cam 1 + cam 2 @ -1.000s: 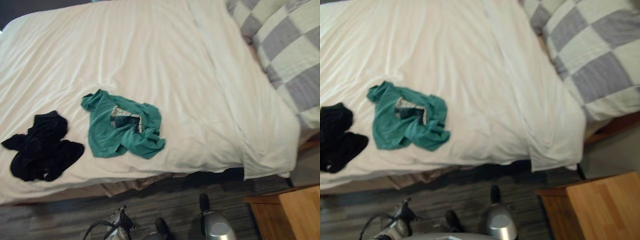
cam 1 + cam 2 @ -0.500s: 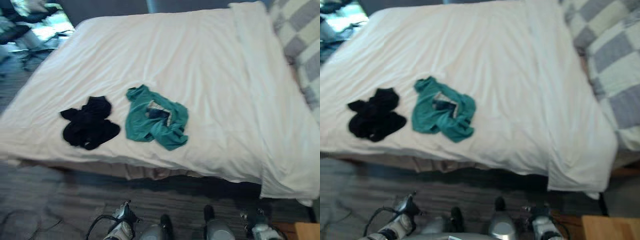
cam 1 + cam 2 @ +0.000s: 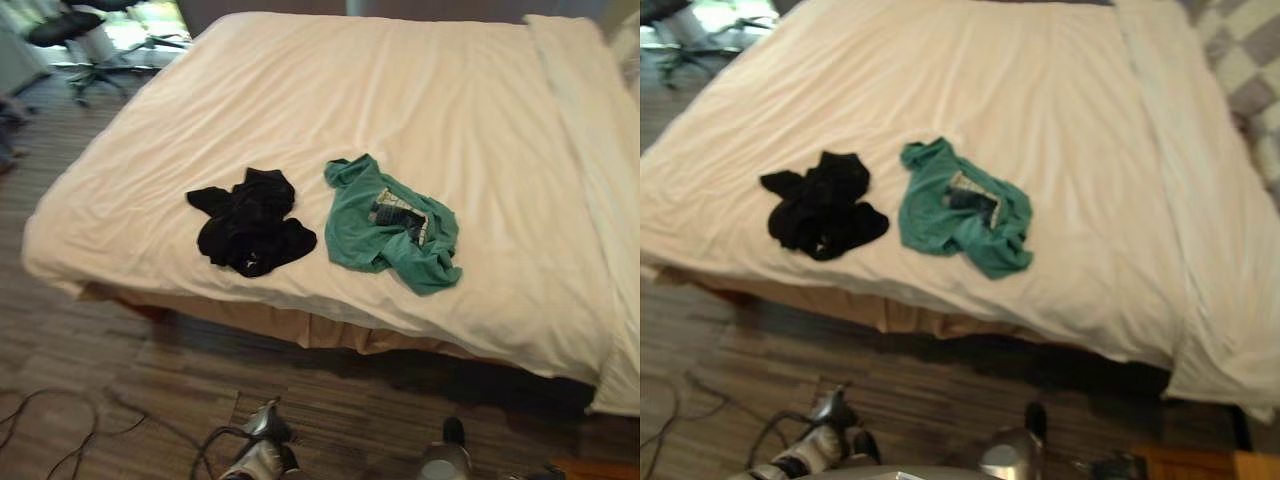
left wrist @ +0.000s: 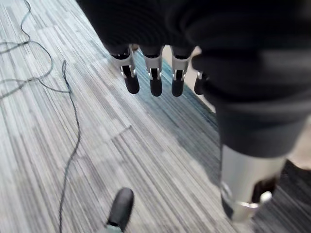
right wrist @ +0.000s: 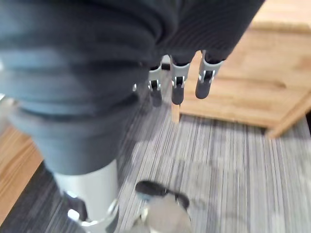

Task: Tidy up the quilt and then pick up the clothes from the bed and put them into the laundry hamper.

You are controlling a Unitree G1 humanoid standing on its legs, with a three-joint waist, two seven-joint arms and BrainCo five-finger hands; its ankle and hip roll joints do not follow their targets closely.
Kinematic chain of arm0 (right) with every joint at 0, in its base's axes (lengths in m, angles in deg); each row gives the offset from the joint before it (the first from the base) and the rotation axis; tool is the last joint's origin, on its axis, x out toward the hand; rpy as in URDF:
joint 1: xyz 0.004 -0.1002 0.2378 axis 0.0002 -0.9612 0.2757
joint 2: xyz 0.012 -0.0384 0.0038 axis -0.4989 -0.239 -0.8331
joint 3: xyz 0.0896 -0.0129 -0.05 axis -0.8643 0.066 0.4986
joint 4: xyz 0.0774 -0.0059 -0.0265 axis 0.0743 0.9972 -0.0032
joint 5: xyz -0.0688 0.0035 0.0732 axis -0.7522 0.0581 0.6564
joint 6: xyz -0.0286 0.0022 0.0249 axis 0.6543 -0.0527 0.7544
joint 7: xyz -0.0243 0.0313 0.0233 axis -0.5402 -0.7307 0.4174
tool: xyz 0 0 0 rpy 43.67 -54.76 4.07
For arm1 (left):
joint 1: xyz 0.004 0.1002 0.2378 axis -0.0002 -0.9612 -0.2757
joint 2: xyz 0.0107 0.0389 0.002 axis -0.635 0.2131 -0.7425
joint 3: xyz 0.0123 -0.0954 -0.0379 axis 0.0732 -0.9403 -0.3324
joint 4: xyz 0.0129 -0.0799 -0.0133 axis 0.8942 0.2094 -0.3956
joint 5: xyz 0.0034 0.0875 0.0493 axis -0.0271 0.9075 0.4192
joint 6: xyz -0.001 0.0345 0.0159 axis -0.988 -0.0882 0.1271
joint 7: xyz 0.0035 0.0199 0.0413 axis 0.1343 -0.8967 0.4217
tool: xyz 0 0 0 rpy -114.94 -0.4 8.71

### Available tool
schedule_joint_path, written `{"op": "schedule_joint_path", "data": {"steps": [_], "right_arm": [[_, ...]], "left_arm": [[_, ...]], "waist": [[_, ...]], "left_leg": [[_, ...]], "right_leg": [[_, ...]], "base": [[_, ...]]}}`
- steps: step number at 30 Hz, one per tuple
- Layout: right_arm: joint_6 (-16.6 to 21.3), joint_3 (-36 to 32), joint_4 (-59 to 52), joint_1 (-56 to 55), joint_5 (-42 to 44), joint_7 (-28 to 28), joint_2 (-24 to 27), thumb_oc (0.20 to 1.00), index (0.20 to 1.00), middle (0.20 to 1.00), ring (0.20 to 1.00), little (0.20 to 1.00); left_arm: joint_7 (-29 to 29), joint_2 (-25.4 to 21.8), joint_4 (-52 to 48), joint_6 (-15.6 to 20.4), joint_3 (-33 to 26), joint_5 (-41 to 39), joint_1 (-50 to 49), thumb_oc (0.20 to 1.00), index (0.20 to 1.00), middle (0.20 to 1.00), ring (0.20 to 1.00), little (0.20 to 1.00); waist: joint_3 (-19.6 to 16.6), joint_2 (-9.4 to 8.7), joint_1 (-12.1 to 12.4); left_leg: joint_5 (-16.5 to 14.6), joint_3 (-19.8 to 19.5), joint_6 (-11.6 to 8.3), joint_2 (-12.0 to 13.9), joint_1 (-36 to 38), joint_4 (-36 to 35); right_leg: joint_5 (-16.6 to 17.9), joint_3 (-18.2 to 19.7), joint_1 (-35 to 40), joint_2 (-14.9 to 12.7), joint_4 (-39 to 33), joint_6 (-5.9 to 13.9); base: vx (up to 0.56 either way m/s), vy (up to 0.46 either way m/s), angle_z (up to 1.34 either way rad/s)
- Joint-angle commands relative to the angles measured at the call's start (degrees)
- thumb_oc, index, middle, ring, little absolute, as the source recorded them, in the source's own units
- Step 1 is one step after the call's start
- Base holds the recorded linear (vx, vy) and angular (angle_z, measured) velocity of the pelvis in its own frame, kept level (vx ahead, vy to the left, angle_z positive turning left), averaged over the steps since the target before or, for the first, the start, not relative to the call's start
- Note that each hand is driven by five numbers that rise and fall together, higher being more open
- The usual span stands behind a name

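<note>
From the head, a black garment (image 3: 250,222) and a green shirt (image 3: 390,227) lay side by side on the white quilt (image 3: 400,110), far from both hands. By the floor, the left hand (image 4: 153,73) hung open and empty. The right hand (image 5: 177,80) hung open beside a wooden cabinet (image 5: 262,82).

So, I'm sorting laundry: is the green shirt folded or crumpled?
Crumpled. The green shirt lies bunched on the white quilt, beside the black garment.
</note>
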Motion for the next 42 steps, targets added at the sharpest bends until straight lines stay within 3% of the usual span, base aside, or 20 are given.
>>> {"op": "schedule_joint_path", "data": {"steps": [1,3,4,6,7,8,9,11,14,15,17,19,22,25,27,32,36,38,41,42], "right_arm": [[0.2,3.3,0.5,5.5,-0.5,0.8,0.9,1.0,1.0,1.0,1.0,1.0],[0.7,4.5,0.5,5.5,-0.6,1.3,0.9,1.0,1.0,1.0,1.0,1.0],[1.1,6.6,0.6,5.9,-1.6,1.5,2.0,1.0,1.0,1.0,1.0,1.0],[1.0,7.0,1.2,5.8,-2.5,1.9,2.2,1.0,1.0,1.0,1.0,1.0],[0.2,8.9,1.7,8.9,-4.3,1.5,4.8,1.0,1.0,1.0,1.0,1.0],[0.2,8.9,1.8,9.2,-4.3,1.6,4.9,1.0,1.0,1.0,1.0,1.0],[-0.6,9.7,1.4,10.3,-5.0,0.9,6.2,1.0,1.0,1.0,1.0,1.0],[-0.2,9.2,0.8,10.1,-4.2,0.1,6.2,1.0,1.0,1.0,1.0,1.0],[0.3,9.6,-0.2,11.8,-3.7,0.8,5.3,1.0,1.0,1.0,1.0,1.0],[0.3,9.6,-0.2,11.8,-3.7,0.8,5.4,1.0,1.0,1.0,1.0,1.0],[0.9,9.6,-1.5,12.1,-3.9,0.6,5.8,1.0,1.0,1.0,1.0,1.0],[0.7,8.9,-1.8,12.3,-4.1,0.9,4.4,1.0,1.0,1.0,1.0,1.0],[0.3,10.5,-3.3,13.1,-4.7,1.6,2.0,1.0,1.0,1.0,1.0,1.0],[0.4,11.9,-3.9,13.8,-5.6,2.1,1.1,1.0,1.0,1.0,1.0,1.0],[0.7,12.3,-3.7,12.8,-6.2,2.5,0.8,1.0,1.0,1.0,1.0,1.0],[0.3,9.8,-3.1,11.0,-5.0,2.0,1.3,1.0,1.0,1.0,1.0,1.0],[1.6,-3.5,-5.4,5.6,3.1,-2.6,6.6,1.0,1.0,1.0,1.0,1.0],[1.9,-5.7,-8.9,3.3,3.2,-3.9,7.4,1.0,1.0,1.0,1.0,1.0],[2.4,-9.6,-22.8,-4.7,-11.9,-7.6,15.9,1.0,1.0,1.0,1.0,1.0],[2.3,-9.6,-22.9,-4.7,-11.9,-7.6,15.9,1.0,1.0,1.0,1.0,1.0]], "left_arm": [[1.2,-3.1,0.0,-0.4,-2.3,1.6,1.8,1.0,1.0,1.0,1.0,1.0],[2.3,-3.7,0.9,-1.1,-2.2,2.7,1.9,1.0,1.0,1.0,1.0,1.0],[2.2,-4.1,1.7,-2.0,-2.2,4.2,2.2,1.0,1.0,1.0,1.0,1.0],[2.7,-2.9,1.7,-0.9,-1.7,5.2,2.2,1.0,1.0,1.0,1.0,1.0],[2.1,-2.0,0.3,-0.2,0.5,6.3,3.5,1.0,1.0,1.0,1.0,1.0],[2.1,-1.9,0.3,-0.2,0.4,6.3,3.7,1.0,1.0,1.0,1.0,1.0],[1.7,-1.4,-2.5,-0.1,1.2,4.8,4.4,1.0,1.0,1.0,1.0,1.0],[1.0,-1.1,-4.1,0.4,1.9,3.4,5.6,1.0,1.0,1.0,1.0,1.0],[1.1,0.4,-5.0,2.1,4.7,5.1,6.6,1.0,1.0,1.0,1.0,1.0],[1.1,0.4,-5.0,2.2,4.7,5.1,6.6,1.0,1.0,1.0,1.0,1.0],[0.1,0.8,-5.1,1.8,5.6,5.1,7.0,1.0,1.0,1.0,1.0,1.0],[0.7,2.0,-4.3,2.1,6.4,4.6,7.5,1.0,1.0,1.0,1.0,1.0],[1.1,0.4,-4.3,1.9,5.3,4.4,7.5,1.0,1.0,1.0,1.0,1.0],[1.2,-0.9,-4.4,2.0,4.2,3.9,7.3,1.0,1.0,1.0,1.0,1.0],[1.0,-2.5,-2.4,1.5,1.5,3.2,6.1,1.0,1.0,1.0,1.0,1.0],[-0.3,-4.4,1.0,0.4,-4.7,1.2,3.2,1.0,1.0,1.0,1.0,1.0],[-5.9,-9.3,0.4,2.6,-19.9,-11.3,-3.9,1.0,1.0,1.0,1.0,1.0],[-6.9,-10.0,-1.4,3.2,-22.1,-13.1,-5.8,1.0,1.0,1.0,1.0,1.0],[-11.0,-16.9,-17.8,8.4,-29.3,-13.3,-11.9,1.0,1.0,1.0,1.0,1.0],[-11.0,-16.9,-18.0,8.3,-29.4,-13.2,-12.0,1.0,1.0,1.0,1.0,1.0]], "waist": [[3.1,1.35,-0.6],[3.4,0.63,-1.2],[4.1,-0.46,-1.9],[4.7,-0.09,-1.5],[6.2,1.55,-1.7],[6.3,1.39,-1.7],[8.1,1.12,0.1],[8.7,0.96,0.3],[6.0,3.93,-0.8],[5.9,3.75,-0.7],[4.4,5.44,0.0],[3.4,6.11,-1.5],[2.2,3.8,-0.6],[2.1,3.04,0.5],[2.0,2.16,1.1],[0.7,0.86,2.0],[0.0,-0.08,2.0],[-0.1,-0.16,1.9],[-0.6,0.09,2.1],[-0.7,0.07,2.1]], "left_leg": [[-3.1,4.0,-0.35,4.9,-1.2,0.3],[-4.1,4.7,0.59,3.1,-0.3,0.5],[-10.6,2.5,2.12,-0.5,0.3,5.0],[-14.1,0.9,2.7,-2.0,-0.7,10.7],[-14.6,0.2,0.65,-2.4,-4.9,26.5],[-13.9,0.9,0.96,-2.0,-6.0,27.5],[-8.7,-1.8,-3.19,-0.4,-14.2,44.2],[-9.8,-4.5,-2.85,0.3,-17.3,45.7],[-10.7,-7.2,-0.8,2.7,-11.4,23.3],[-10.2,-7.0,-0.74,2.4,-11.1,22.5],[-5.9,-15.2,-1.35,2.6,-7.2,7.2],[-6.5,-14.1,-1.08,1.9,-4.8,3.6],[-6.6,-10.7,0.42,-0.8,-2.1,0.3],[-6.8,-8.1,1.22,-1.0,-1.5,-0.2],[-7.2,-7.0,2.04,-1.7,-1.0,-0.2],[-7.6,-5.4,2.0,-2.0,-0.8,-0.2],[-7.7,-4.4,1.2,-1.5,0.9,-0.2],[-7.6,-4.4,1.03,-1.5,1.0,-0.2],[-7.8,-5.0,0.29,-1.2,2.0,-0.2],[-7.6,-5.0,0.3,-1.2,1.8,-0.2]], "right_leg": [[-10.4,0.1,-3.2,9.5,4.0,2.12],[-13.0,-0.3,-3.8,16.7,4.3,1.35],[-15.4,2.2,-4.5,22.9,4.6,-0.07],[-17.0,1.4,-2.7,22.4,2.8,-1.7],[-17.5,4.2,-1.0,22.6,0.3,-5.36],[-16.3,3.9,-1.6,22.6,-0.1,-5.91],[-16.4,5.1,2.0,21.5,-3.0,-7.89],[-15.7,5.5,3.0,20.6,-5.3,-7.07],[-14.7,7.6,3.0,17.3,-8.5,-3.2],[-14.6,7.7,2.9,17.1,-8.6,-3.17],[-14.3,10.9,1.9,15.1,-8.7,-1.29],[-13.4,11.6,1.2,14.0,-7.7,-0.13],[-9.3,12.6,-1.8,12.5,-7.1,1.68],[-9.2,9.9,-3.4,12.8,-5.1,1.41],[-11.1,9.8,-2.3,15.9,-2.3,0.99],[-9.1,7.7,-0.2,13.9,-7.2,1.7],[-7.9,7.1,2.6,12.9,-10.5,2.06],[-7.8,6.8,3.0,12.7,-11.1,2.23],[-8.4,5.2,5.3,12.3,-12.0,2.92],[-8.3,5.2,5.1,12.3,-12.1,2.88]], "base": [[0.14,0.613,-0.45],[0.24,0.379,-0.42],[0.3,0.303,-0.11],[0.29,0.273,0.33],[0.17,0.216,0.87],[0.13,0.204,1.12],[-0.03,0.045,0.41],[0.11,0.29,-0.32],[0.18,0.5,-0.27],[0.18,0.466,-0.33],[0.2,0.633,-0.43],[0.18,0.556,-0.62],[0.07,0.308,-0.55],[-0.04,0.19,-0.85],[-0.02,0.155,-0.61],[0.02,-0.019,-0.18],[0.09,-0.058,-0.28],[0.05,-0.037,-0.07],[0.09,-0.067,0.03],[0.02,-0.057,0.2]]}}
